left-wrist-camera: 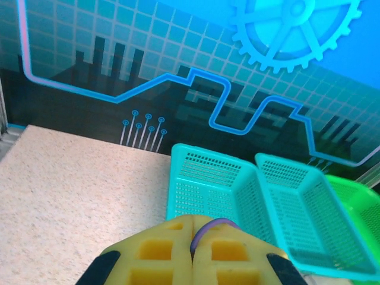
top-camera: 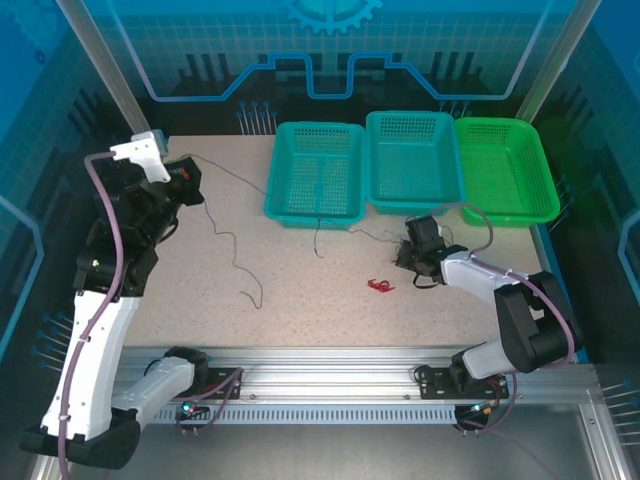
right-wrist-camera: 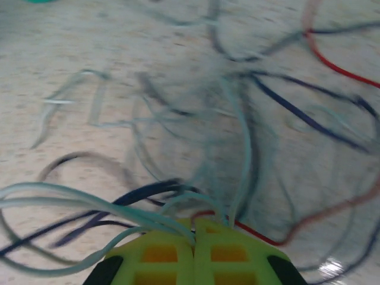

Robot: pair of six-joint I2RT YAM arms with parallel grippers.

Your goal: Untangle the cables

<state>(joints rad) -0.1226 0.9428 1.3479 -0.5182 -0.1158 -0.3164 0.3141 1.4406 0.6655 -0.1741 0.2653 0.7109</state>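
My left gripper point(left-wrist-camera: 191, 254) clamps one thin wire point(left-wrist-camera: 208, 224); my right gripper point(right-wrist-camera: 195, 236) pinches, I think, the blurred cables point(right-wrist-camera: 244, 148) just ahead.

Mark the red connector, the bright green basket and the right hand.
red connector point(top-camera: 380, 286): top view, its middle.
bright green basket point(top-camera: 506, 168): top view, bare floor.
right hand point(right-wrist-camera: 194, 230): right wrist view, seam between shut fingertips.

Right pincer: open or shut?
Shut on the cables: in the right wrist view the right pincer is closed to a seam, with thin wires pinched in it.
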